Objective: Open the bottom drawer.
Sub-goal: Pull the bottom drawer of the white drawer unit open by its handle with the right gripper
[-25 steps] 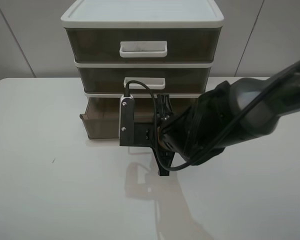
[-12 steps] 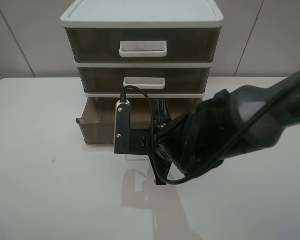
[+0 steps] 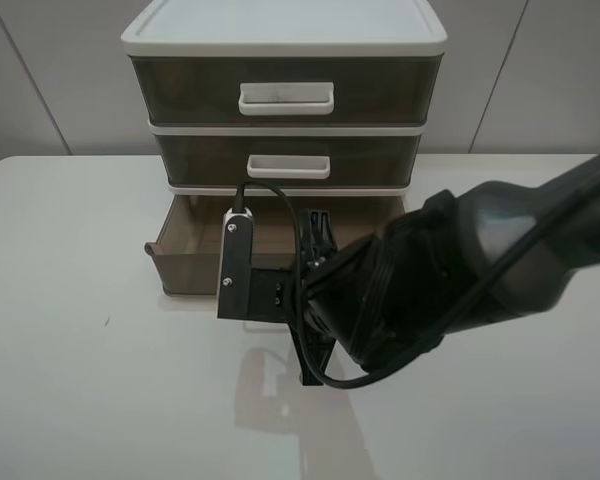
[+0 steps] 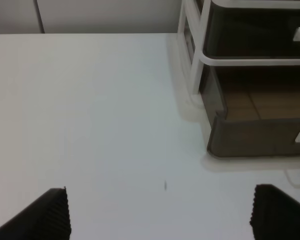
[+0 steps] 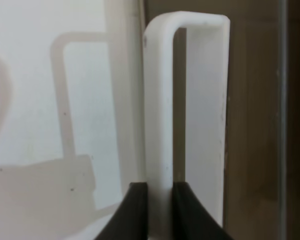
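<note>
Bottom drawer (image 3: 180, 255): the lowest of three in the white-framed unit (image 3: 285, 30) at the back of the desk (image 3: 80, 400). It stands partly out of the frame, its front panel forward of the middle drawer (image 3: 380, 160) and top drawer (image 3: 380, 90), and some bare floor shows inside.

Handle (image 5: 160, 100): a white loop on the drawer's front. Its long bar runs side to side along the panel, across the line of travel.

Right end effector (image 5: 159, 200): closed tight on that bar, one dark finger on each face of the white strip. It holds nothing else. From above, the arm's bulk hides the grip itself.

Left end effector (image 4: 162, 215): spread wide and holding nothing, over bare desk. It sits well off from the drawer's left front corner (image 4: 215, 135).

Nearer arm: the right, plainly, since it already has the handle. The left has no part in this.

Which way the drawer lies: the unit is straight beyond the right end effector, toward the back wall.

Pull line: to my eye, straight back from the unit toward the desk's front edge, square to the handle bar.

Risk: I'd guess a slanted pull could skew the drawer in its frame, or drag the light unit along.
</note>
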### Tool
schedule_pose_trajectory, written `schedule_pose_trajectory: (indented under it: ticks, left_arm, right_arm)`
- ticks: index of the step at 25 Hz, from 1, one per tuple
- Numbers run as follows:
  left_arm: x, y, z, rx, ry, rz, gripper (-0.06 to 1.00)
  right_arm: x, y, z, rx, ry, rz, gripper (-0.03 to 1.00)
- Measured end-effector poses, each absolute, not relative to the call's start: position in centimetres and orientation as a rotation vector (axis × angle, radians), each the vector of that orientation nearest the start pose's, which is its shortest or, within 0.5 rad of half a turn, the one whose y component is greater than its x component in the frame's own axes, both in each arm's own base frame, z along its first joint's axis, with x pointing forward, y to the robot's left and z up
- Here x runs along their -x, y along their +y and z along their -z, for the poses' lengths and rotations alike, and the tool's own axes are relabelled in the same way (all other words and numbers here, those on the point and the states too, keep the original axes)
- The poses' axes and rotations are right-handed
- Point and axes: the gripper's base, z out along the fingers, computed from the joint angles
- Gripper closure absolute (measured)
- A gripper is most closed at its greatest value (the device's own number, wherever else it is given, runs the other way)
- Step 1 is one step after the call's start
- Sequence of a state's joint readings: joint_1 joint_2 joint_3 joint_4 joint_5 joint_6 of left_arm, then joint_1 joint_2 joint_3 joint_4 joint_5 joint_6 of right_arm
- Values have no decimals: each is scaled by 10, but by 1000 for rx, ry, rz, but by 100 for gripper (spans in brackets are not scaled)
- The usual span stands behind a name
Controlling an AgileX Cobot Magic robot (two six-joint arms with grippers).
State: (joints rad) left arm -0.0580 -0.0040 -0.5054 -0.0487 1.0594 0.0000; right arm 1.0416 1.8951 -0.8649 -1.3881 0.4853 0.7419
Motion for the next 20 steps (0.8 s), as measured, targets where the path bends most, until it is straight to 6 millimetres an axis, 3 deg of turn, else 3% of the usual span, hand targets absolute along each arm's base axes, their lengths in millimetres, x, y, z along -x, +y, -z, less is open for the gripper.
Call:
schedule_pose_trajectory:
  ticks: [20]
  left_arm:
    - [6, -4, -279, -61, 2033, 95, 20]
  right_arm:
    - [-197, 260, -120, 1793, 1782, 436, 86]
